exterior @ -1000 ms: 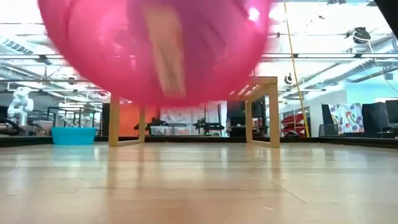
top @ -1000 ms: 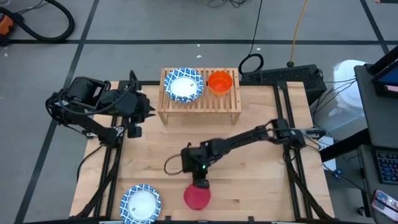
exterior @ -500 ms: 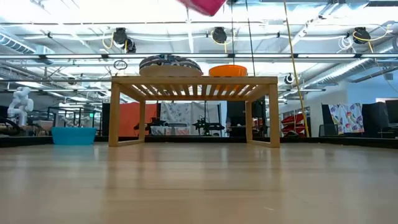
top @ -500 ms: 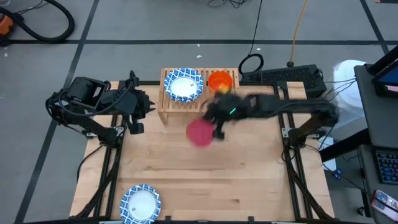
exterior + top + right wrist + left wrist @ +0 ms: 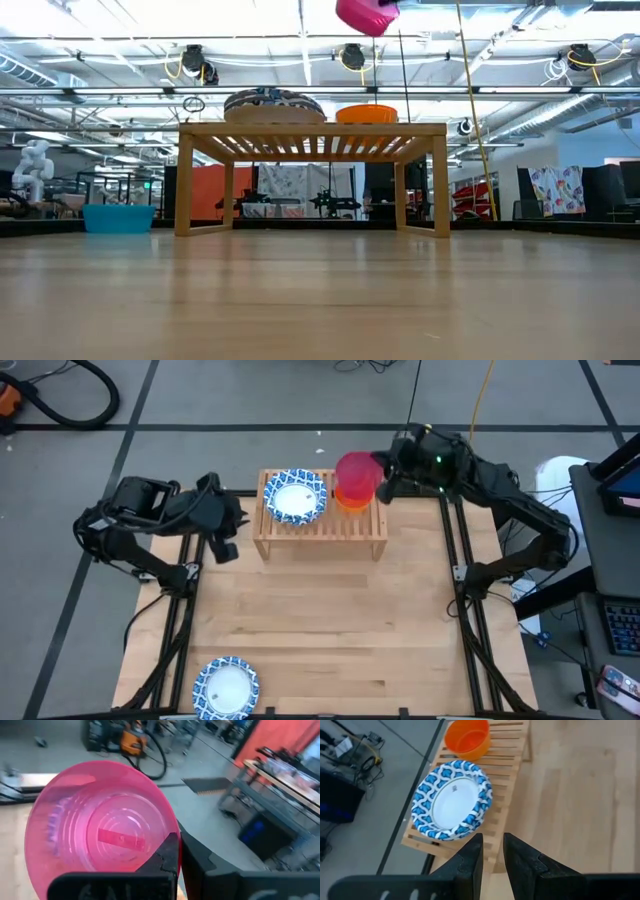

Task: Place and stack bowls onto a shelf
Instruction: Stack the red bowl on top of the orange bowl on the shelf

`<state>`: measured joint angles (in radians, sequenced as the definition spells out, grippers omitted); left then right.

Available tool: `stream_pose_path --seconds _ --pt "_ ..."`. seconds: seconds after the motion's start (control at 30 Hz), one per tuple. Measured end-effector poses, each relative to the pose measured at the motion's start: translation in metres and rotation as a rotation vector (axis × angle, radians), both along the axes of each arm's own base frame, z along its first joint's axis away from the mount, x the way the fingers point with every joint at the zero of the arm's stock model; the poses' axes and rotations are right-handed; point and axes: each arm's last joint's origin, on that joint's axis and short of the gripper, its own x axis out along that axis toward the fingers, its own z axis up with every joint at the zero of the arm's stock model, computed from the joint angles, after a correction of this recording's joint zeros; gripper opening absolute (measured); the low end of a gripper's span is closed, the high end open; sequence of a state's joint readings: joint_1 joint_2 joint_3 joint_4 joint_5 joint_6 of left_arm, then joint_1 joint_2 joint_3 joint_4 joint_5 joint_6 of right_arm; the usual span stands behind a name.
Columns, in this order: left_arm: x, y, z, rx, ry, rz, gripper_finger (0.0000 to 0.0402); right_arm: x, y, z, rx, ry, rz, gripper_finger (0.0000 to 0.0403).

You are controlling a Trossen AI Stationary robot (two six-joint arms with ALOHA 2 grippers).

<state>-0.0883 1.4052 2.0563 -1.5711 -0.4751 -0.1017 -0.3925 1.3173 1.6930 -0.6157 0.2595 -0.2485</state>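
My right gripper is shut on the red bowl and holds it in the air above the orange bowl, which sits on the right part of the shelf. The low view shows the red bowl high over the shelf. A blue-patterned dish rests on the shelf's left part. A second patterned dish lies at the table's near left corner. My left gripper waits left of the shelf, open by a narrow gap, touching nothing. My right gripper pinches the red bowl's rim, one finger inside the bowl and the other outside. The fingers come level from the table's right side. The bowl is lifted clear and tilted, its opening facing the wrist camera.
The table between the shelf and the near edge is bare wood. Cables and a black box lie on the floor behind the far right corner. Frame rails run along both table sides.
My right gripper has carried the red bowl from the table's near edge up and toward the far edge, ending above the orange bowl on the shelf. It has stayed shut on the bowl throughout. The left arm has shifted slightly.
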Motion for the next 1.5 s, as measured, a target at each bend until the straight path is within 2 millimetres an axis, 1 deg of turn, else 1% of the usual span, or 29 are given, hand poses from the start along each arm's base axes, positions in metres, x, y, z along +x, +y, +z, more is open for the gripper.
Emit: stream_pose_path --seconds 0.1,0.27,0.4,0.53,0.63,0.73,0.87,1.03,1.2,1.27,1.4,1.5 --pt "0.000 0.007 0.000 0.008 0.006 0.024 0.0081 0.000 -0.014 -0.004 0.017 0.014 -0.026 0.0000" --pt "0.000 0.016 0.000 0.038 0.029 0.035 0.0081 0.008 -0.039 -0.019 0.124 0.025 0.061 0.0000" --pt "-0.001 0.022 0.000 0.049 0.039 0.049 0.0081 0.015 -0.060 -0.034 0.167 0.069 0.022 0.0000" --pt "-0.001 0.025 0.000 0.054 0.045 0.060 0.0081 0.017 -0.080 -0.051 0.232 0.121 -0.039 0.0000" --pt "-0.001 0.028 0.000 0.055 0.047 0.069 0.0081 0.019 -0.092 -0.063 0.293 0.148 -0.028 0.0000" --pt "-0.002 0.029 0.000 0.067 0.058 0.057 0.0081 0.020 -0.097 -0.067 0.334 0.136 0.018 0.0000" --pt "-0.002 0.029 0.000 0.067 0.058 0.056 0.0081 0.013 -0.099 -0.071 0.401 0.162 0.008 0.0000" --pt "-0.002 0.029 0.000 0.077 0.066 0.041 0.0081 0.005 -0.104 -0.075 0.444 0.190 -0.029 0.0000" --pt "-0.002 0.029 0.000 0.082 0.071 0.033 0.0081 0.005 -0.107 -0.081 0.469 0.178 0.000 0.0000" --pt "-0.002 0.029 0.000 0.082 0.071 0.033 0.0081 0.005 -0.107 -0.085 0.479 0.177 0.012 0.0000" --pt "-0.002 0.029 0.000 0.082 0.071 0.033 0.0081 0.007 -0.109 -0.100 0.504 0.196 0.020 0.0000" --pt "-0.002 0.029 0.000 0.082 0.071 0.034 0.0081 0.009 -0.110 -0.107 0.467 0.201 0.039 0.0000"
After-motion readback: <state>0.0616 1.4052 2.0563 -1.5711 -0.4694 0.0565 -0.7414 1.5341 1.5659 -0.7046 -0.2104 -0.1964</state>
